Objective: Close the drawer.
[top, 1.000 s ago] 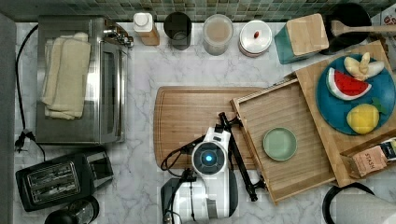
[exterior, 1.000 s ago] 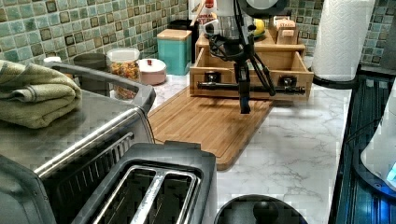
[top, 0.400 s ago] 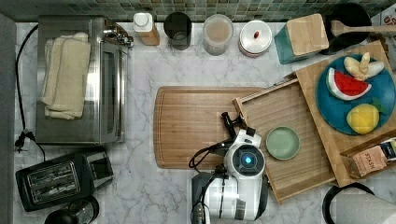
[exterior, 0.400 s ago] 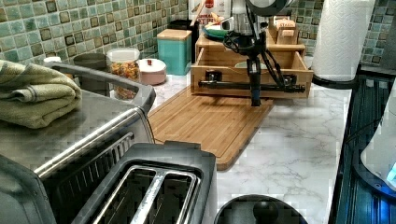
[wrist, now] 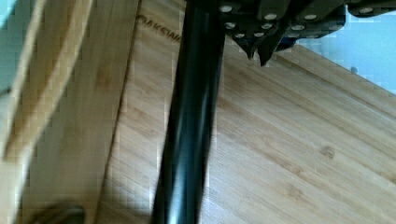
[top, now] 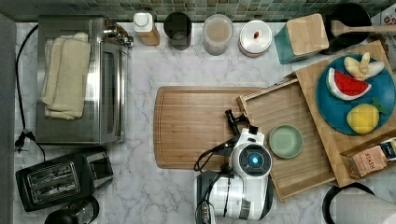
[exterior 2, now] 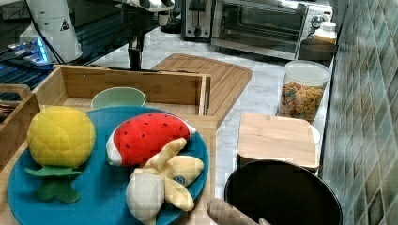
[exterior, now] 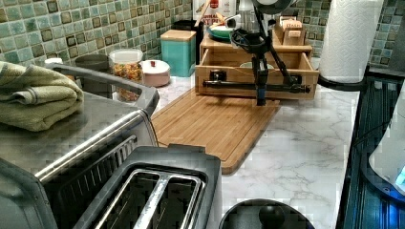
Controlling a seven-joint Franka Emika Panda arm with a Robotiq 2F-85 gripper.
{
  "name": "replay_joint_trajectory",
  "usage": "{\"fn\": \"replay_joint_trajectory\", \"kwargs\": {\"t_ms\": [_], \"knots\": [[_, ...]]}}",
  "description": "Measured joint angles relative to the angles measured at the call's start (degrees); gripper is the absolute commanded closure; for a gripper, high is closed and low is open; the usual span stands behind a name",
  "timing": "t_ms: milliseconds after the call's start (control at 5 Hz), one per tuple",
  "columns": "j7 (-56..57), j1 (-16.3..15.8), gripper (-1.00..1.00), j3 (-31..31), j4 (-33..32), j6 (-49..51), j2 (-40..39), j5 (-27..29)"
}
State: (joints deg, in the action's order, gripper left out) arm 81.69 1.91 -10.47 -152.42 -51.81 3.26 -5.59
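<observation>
The drawer (top: 285,140) sits right of centre in the top view, pulled out: a shallow bamboo tray with low sides and a long round black bar handle (exterior: 255,86) across its front. My hand (exterior: 261,98) is down at that bar in the left view, over the cutting board (top: 198,126); I honestly can't tell if the fingers are open or closed. A small green bowl (top: 286,141) sits inside the tray. The blue fruit plate (top: 329,100) is on the wooden top beside it. White marbled countertop (exterior: 301,148) lies bare in the left view's lower right.
</observation>
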Motion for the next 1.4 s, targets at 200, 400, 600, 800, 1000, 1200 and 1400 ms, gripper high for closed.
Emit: {"fn": "replay_joint_trajectory", "kwargs": {"t_ms": [200, 400, 600, 800, 1000, 1200, 1400], "knots": [[3.41, 0.47, 1.00, -0.41, 1.23, 0.00, -1.31, 2.58], [4.42, 1.13, 1.00, -1.28, 3.36, 2.15, -1.97, 5.20], [4.48, 2.13, 1.00, -2.17, 6.15, 3.83, -2.50, 5.29], [4.48, 2.26, 1.00, -4.01, 7.83, 3.55, -3.37, 5.39], [4.53, 2.43, 1.00, -5.99, 8.62, -0.31, -4.93, 5.37], [7.39, 5.26, 1.00, -5.60, 11.75, -0.73, -7.45, 4.74], [14.55, 5.96, 1.00, -7.42, 16.11, 0.87, -10.79, 5.72]]}}
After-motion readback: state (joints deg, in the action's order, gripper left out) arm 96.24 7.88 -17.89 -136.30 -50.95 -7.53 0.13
